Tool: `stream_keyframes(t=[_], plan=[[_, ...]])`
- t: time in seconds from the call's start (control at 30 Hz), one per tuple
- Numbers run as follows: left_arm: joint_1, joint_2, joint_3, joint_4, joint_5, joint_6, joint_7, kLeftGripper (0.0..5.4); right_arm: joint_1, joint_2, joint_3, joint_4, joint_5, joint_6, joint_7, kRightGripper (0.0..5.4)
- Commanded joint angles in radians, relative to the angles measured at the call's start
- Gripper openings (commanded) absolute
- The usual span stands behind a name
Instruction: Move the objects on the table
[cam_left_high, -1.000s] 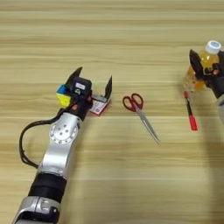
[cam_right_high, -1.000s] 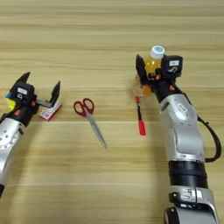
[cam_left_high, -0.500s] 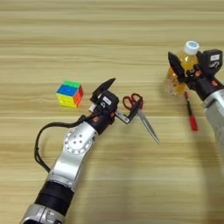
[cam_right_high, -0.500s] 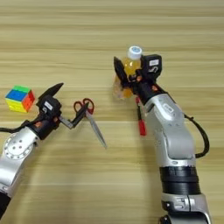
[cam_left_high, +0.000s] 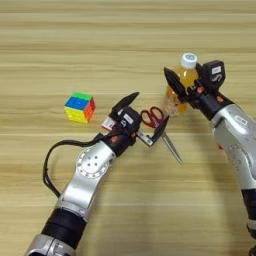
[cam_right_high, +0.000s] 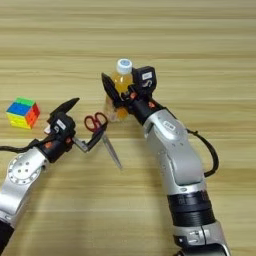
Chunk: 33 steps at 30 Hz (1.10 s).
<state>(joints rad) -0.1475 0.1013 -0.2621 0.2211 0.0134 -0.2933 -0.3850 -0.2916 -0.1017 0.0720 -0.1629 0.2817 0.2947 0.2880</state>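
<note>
Left eye view: the left gripper (cam_left_high: 143, 116), fingers spread, reaches from 7 o'clock over the scissors (cam_left_high: 161, 129) at centre; the card (cam_left_high: 107, 123) peeks beside it, the cube (cam_left_high: 79, 106) at 9 o'clock. The right gripper (cam_left_high: 186, 82) clasps the bottle (cam_left_high: 183, 80) at 2 o'clock.

Right eye view: it shows the right arm's whole length; the card is mostly hidden.

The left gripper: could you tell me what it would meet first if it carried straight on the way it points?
Probably the bottle in the right gripper: the left gripper points right, its open fingers already above the red-handled scissors. Height is unclear.
</note>
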Motion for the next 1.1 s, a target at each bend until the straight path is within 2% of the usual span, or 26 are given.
stream_keyframes(t=[0.03, 0.13, 0.27, 0.43, 0.77, 1.1], plan=[[-0.006, 0.001, 0.003, 0.005, -0.002, -0.003, -0.011, 5.4, -0.021, 0.021, 0.022, -0.007, -0.009, -0.007, 0.005, 3.5], [0.004, 0.002, -0.002, -0.015, -0.019, -0.006, -0.034, 5.4, -0.026, 0.033, 0.038, 0.01, -0.019, -0.015, 0.007, 3.5], [0.026, -0.001, -0.002, -0.062, -0.075, 0.006, -0.083, 5.4, -0.035, 0.052, 0.06, 0.029, -0.034, -0.024, 0.009, 3.5], [0.031, -0.004, 0.007, -0.077, -0.108, 0.026, -0.103, 5.4, -0.037, 0.075, 0.08, 0.032, -0.041, -0.025, 0.01, 3.5], [0.018, -0.014, 0.017, -0.046, -0.118, 0.038, -0.108, 5.4, -0.031, 0.106, 0.118, -0.003, -0.052, -0.014, 0.013, 3.5], [0.011, -0.018, 0.034, -0.033, -0.118, 0.043, -0.101, 5.4, -0.002, 0.11, 0.162, -0.072, -0.047, 0.011, 0.019, 3.5]])
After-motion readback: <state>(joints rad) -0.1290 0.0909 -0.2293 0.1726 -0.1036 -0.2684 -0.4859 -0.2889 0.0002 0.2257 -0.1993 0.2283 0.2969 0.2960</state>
